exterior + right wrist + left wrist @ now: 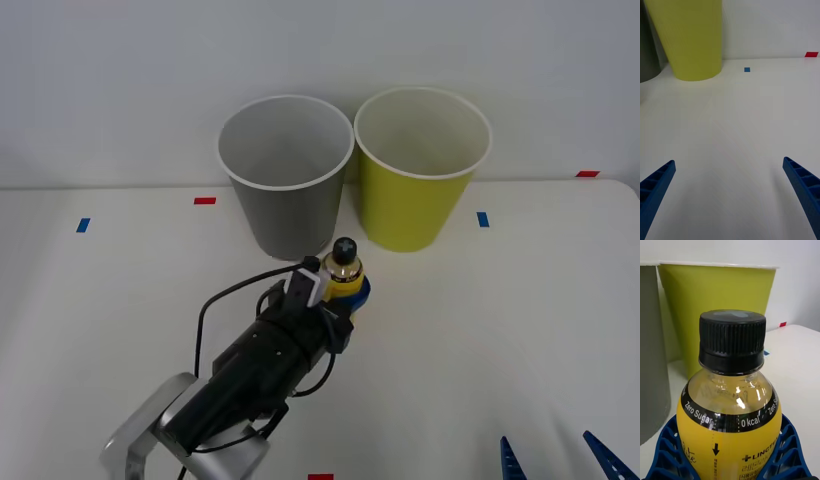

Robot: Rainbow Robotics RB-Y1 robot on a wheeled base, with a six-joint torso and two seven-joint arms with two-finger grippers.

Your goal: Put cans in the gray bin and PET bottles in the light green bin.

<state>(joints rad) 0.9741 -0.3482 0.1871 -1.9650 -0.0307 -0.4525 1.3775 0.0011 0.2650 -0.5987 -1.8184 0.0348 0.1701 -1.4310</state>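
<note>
Nearest me, the right gripper waits low over the white counter at its front right edge, its blue ribbed jaws spread wide apart with bare surface between them. A little further in, the left gripper reaches forward from its black arm, jaws clamped around the small PET bottle with yellow label, clear neck and black cap; the bottle stands upright, just in front of the bins. Beyond it, touching side by side, stand the tall dark gray bin with white rim on the left and the yellow-green bin on the right. Small red and blue tape marks dot the counter near the back wall.
</note>
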